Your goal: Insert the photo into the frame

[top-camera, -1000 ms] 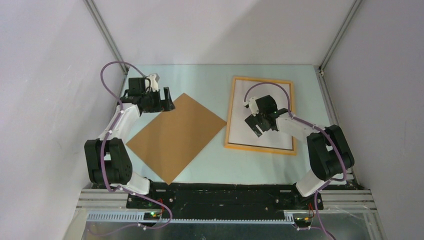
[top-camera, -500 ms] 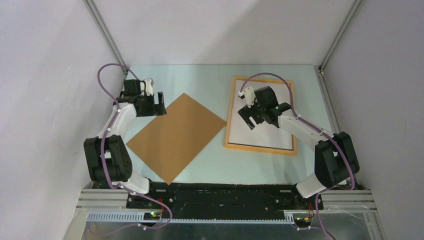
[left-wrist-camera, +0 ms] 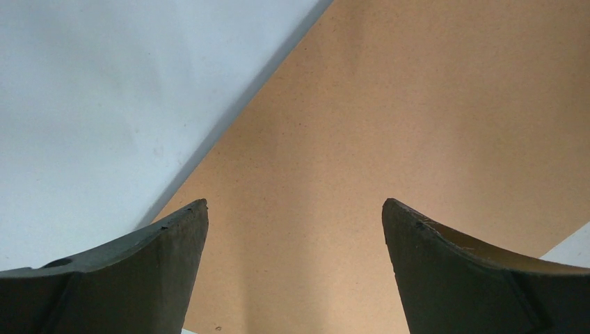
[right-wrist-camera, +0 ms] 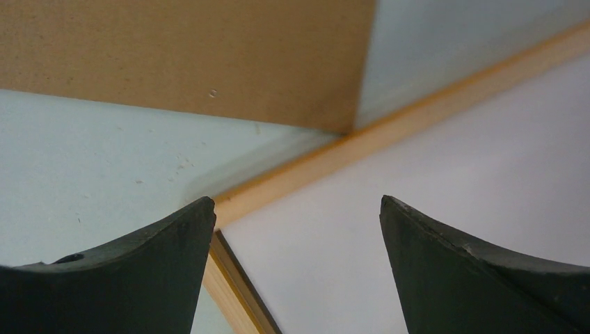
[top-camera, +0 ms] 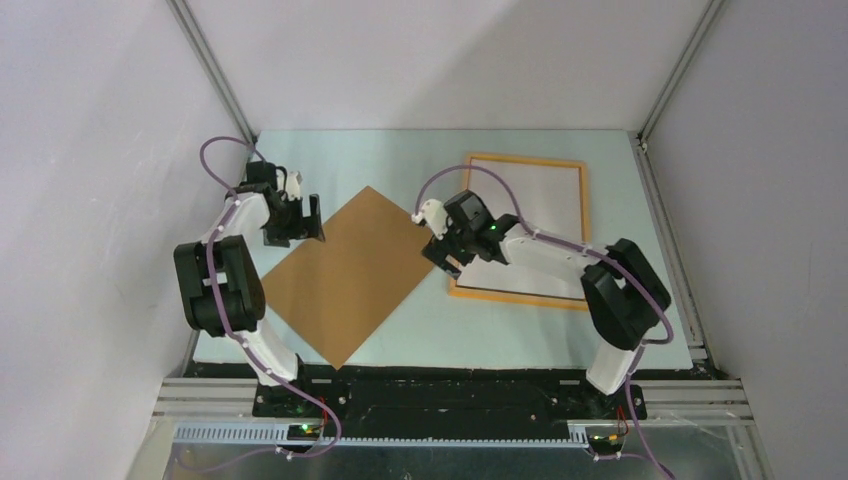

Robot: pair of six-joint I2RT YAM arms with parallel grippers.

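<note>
My left tool (top-camera: 298,235) stands wide and holds nothing; it hangs over the upper-left edge of the brown photo, and my left wrist camera shows that photo filling the gap between the fingers. My right tool (top-camera: 445,255) is wide and empty too; it sits at the left rail of the frame (top-camera: 525,158), just beside the photo's right corner.

The frame lies flat on the right, far part of the desk (top-camera: 400,160); only its own white panel lies inside it, so I judge the photo is not yet seated. The photo is well clear of the frame's opening, touching or nearly touching only at that one corner; I cannot tell which.

The white panel is thin paper, I reckon: light, easily creased, and flat against the surface, so there is little for a finger to get under; I would press or nudge it only near an edge. The frame looks light and stiff, and likely to slide if pushed sideways. The photo seems stiff and thin; a corner is the place to pinch it.
</note>
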